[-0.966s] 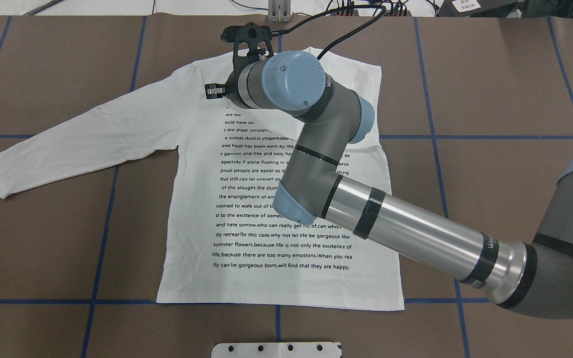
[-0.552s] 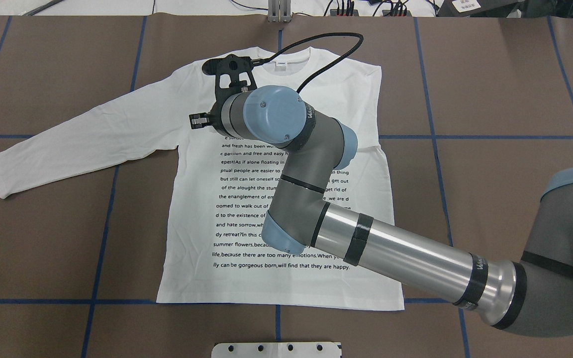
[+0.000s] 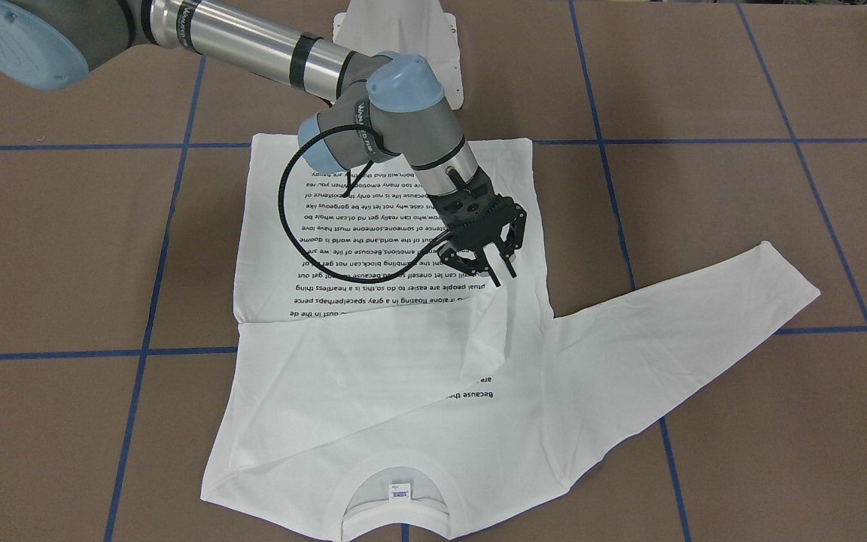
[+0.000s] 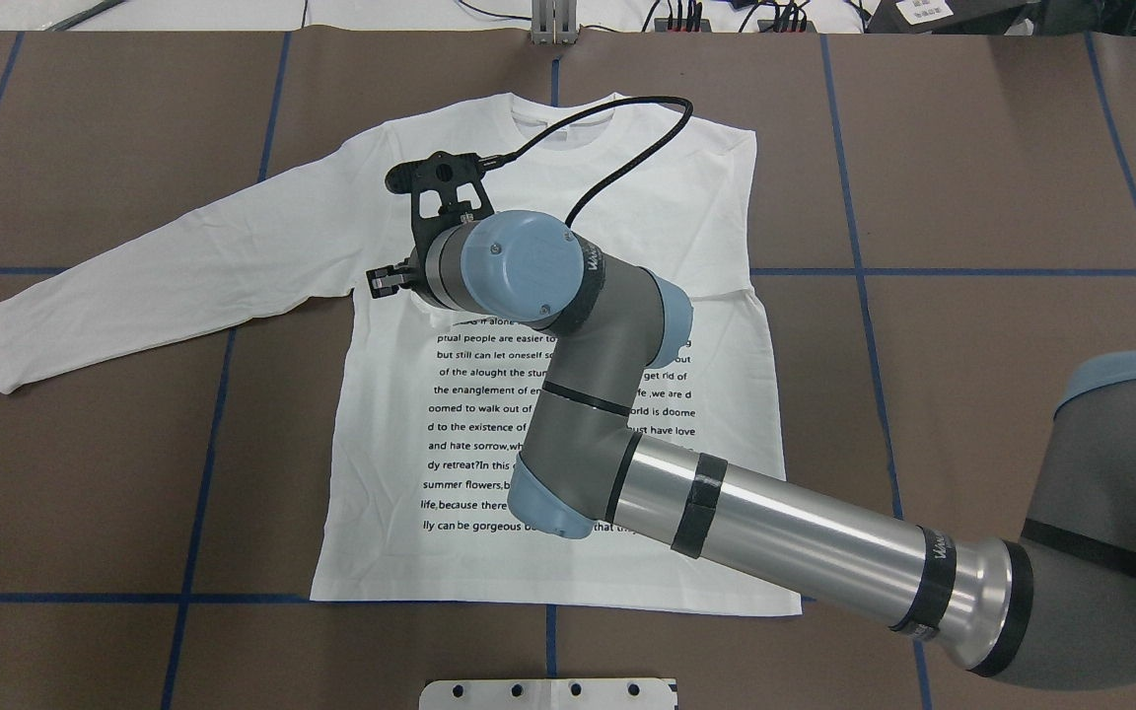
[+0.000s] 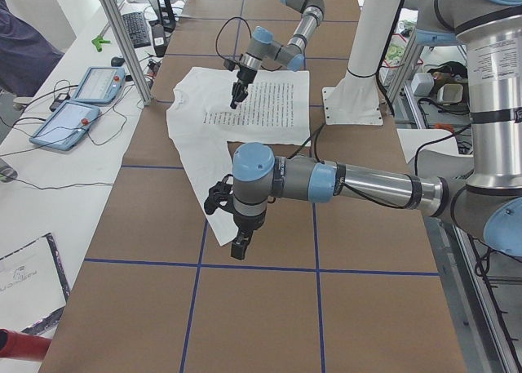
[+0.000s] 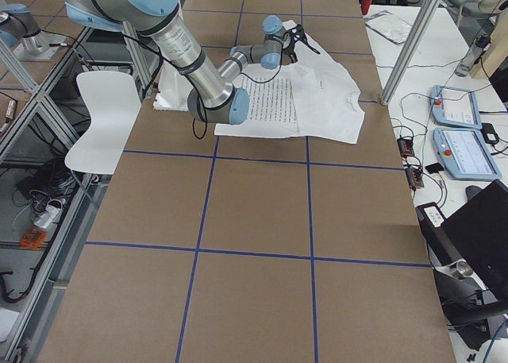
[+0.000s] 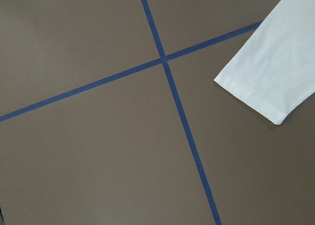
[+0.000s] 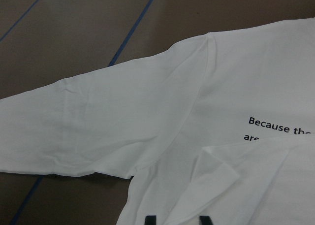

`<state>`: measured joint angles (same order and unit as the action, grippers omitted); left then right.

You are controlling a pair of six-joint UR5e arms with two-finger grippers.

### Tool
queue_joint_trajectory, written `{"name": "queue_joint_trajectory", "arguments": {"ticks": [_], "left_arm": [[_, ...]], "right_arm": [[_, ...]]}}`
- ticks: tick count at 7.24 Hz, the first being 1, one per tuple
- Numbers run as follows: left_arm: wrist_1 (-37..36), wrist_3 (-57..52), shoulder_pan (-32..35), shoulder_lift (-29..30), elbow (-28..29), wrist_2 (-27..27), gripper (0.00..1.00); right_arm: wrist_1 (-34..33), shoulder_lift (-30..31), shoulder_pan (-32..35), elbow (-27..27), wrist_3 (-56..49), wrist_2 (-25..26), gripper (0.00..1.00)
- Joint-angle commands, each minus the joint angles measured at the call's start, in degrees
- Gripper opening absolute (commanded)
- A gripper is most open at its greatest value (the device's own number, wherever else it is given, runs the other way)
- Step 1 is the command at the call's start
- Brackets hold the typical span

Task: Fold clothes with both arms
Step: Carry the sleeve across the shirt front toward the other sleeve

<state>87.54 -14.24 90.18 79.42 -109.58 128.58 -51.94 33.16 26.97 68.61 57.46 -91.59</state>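
One white long-sleeved T-shirt [image 4: 371,493] of soft, smooth knit lies print-side up at the middle of the brown, matt, paper-covered tabletop [image 4: 972,148], which thin blue tape lines [image 7: 167,72] divide into large rectangles. Its collar end points away from the robot and its straight hem lies nearest it. A block of small black text [image 4: 489,390] in many short rows covers the chest. The ribbed round collar [image 3: 396,474] frames one small neck label [image 3: 400,493] with blue print.

Of the two sleeves, the one on the robot's left [image 3: 704,301] lies flat and stretched out sideways, tapering to a squared cuff [image 7: 266,77]. The other is folded across the chest, covering the upper rows of text, and rises in a creased ridge to the right pincer [image 3: 504,279].

There are two arms of silver-grey tube with light blue, rounded joint caps. The right arm [image 4: 795,523] reaches over the shirt. Its black pincer points down and is opening to let go of the end of the folded sleeve; the right wrist view shows two black fingertips [image 8: 150,219] with white cloth between them. One black cable [image 3: 281,203] loops from its wrist.

The left arm [image 5: 367,185] stretches out high, and its pincer [image 5: 241,246] hangs above bare tabletop beside the stretched sleeve's cuff. That pincer is spread wide open.

One white metal plate [image 4: 548,693] with four dark holes sits at the robot's edge of the tabletop.
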Motion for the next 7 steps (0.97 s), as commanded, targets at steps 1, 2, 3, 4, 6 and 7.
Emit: {"name": "queue_joint_trajectory", "arguments": {"ticks": [1,2,3,4,6,7], "left_arm": [[0.00,-0.09,-0.09,0.04,-0.02,0.09,1.00],[0.09,-0.09,-0.09,0.12,-0.02,0.09,1.00],[0.09,0.00,-0.18,0.21,0.07,0.09,1.00],[0.09,0.00,-0.18,0.21,-0.02,0.09,1.00],[0.00,0.00,-0.18,0.48,0.07,0.09,1.00],[0.00,0.00,-0.18,0.48,0.07,0.00,1.00]], "right_arm": [[-10.42,-2.99,-0.07,0.38,-0.07,0.01,1.00],[-12.99,-3.18,0.10,0.38,0.02,-0.08,1.00],[-13.27,-2.58,0.28,-0.31,1.24,0.01,1.00],[-13.19,-2.31,0.80,-0.93,3.08,-0.08,0.99],[-13.11,-3.18,1.25,-3.64,8.18,0.09,0.98],[-12.14,-4.84,0.81,-6.18,9.76,1.93,0.98]]}}
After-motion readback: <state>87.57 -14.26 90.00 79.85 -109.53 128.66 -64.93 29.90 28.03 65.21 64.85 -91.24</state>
